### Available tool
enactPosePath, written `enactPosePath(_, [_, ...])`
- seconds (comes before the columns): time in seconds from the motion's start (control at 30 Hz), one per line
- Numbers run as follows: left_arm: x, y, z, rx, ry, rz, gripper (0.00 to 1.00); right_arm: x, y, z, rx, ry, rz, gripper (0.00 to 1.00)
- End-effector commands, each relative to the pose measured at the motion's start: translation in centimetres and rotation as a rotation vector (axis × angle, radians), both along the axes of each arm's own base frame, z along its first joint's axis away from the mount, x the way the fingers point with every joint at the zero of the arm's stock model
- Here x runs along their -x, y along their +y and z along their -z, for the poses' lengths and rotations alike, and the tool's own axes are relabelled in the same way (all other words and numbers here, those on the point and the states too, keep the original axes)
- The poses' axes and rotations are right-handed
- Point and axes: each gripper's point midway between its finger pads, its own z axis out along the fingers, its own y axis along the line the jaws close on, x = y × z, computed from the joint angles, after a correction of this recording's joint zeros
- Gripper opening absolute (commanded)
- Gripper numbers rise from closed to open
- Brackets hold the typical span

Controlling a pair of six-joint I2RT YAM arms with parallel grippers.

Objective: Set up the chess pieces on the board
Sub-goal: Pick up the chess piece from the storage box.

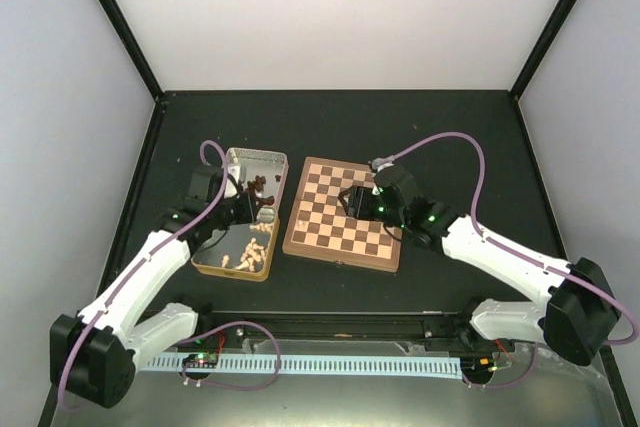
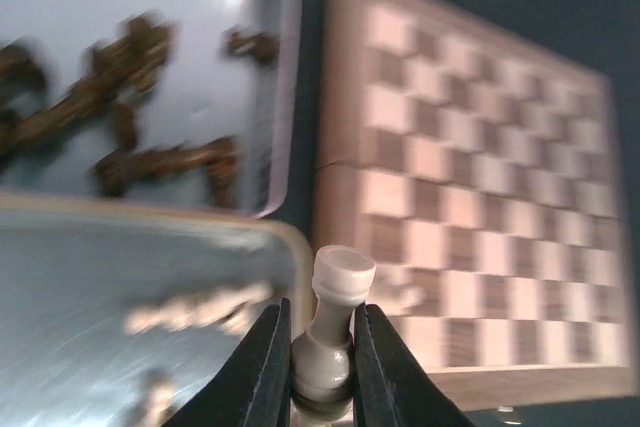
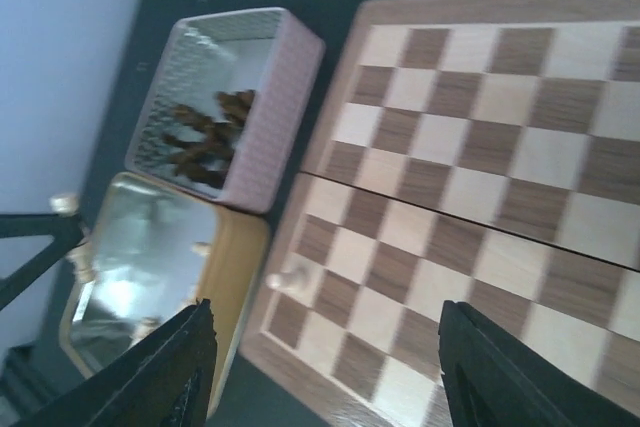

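Observation:
My left gripper [image 2: 322, 352] is shut on a pale cream chess piece [image 2: 338, 292] and holds it above the tin's right edge, close to the board's [image 2: 480, 197] left side. In the top view the left gripper [image 1: 264, 210] hangs over the tins. One cream piece [image 3: 290, 279] stands on a square near the board's [image 3: 480, 167] left corner. My right gripper [image 3: 330, 372] is open and empty above the board [image 1: 345, 215]; it also shows in the top view [image 1: 356, 199]. Dark brown pieces [image 2: 130, 137] lie in the far tin, cream pieces [image 2: 195, 309] in the near one.
Two open tin halves lie end to end left of the board: the far one [image 1: 258, 165] holds the dark pieces [image 3: 210, 132], the gold-sided near one [image 1: 232, 265] the cream pieces. White walls and black posts ring the dark table [image 1: 450, 137].

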Motion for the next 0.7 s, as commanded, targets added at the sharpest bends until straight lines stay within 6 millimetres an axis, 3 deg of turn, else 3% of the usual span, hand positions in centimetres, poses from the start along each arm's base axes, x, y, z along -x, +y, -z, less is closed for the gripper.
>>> enactPosePath(0.0, [-0.6, -6.4, -8.9, 0.282, -0.32, 0.302, 0.02, 0.2, 3.3, -5.3, -0.212, -0.143, -0.148, 0.63])
enactPosePath(0.2, [-0.6, -9.5, -13.6, 0.339, -0.536, 0.474, 0.02, 1.3, 5.3, -10.3, -0.311, -0.213, -0.283, 0.65])
enactPosePath(0.4, [-0.7, -12.8, -15.7, 0.294, -0.74, 0.61, 0.02, 0.0, 4.6, -12.1, -0.28, -0.13, -0.208, 0.65])
enactPosePath(0.53, [-0.4, -15.2, -15.2, 0.192, -0.806, 0.737, 0.02, 0.0, 4.3, -12.4, -0.195, -0.123, -0.234, 0.64])
enactPosePath(0.67, [-0.7, -16.3, -14.3, 0.114, -0.824, 0.804, 0.02, 0.3, 3.5, -11.6, -0.132, -0.11, -0.229, 0.6])
